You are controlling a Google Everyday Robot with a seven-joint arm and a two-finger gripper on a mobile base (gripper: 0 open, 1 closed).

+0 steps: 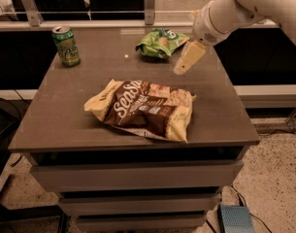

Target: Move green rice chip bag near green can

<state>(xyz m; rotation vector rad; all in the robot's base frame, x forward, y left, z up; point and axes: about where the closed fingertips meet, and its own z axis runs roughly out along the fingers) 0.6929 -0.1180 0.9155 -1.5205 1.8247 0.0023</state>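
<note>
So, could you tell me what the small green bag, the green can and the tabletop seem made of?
The small green bag looks like glossy plastic film, from its crinkles. The green can seems metal, given its silvery top rim. The tabletop is smooth brown with a faint sheen, perhaps laminate. The gripper, cream and plastic-looking, hangs beside the bag.
</note>
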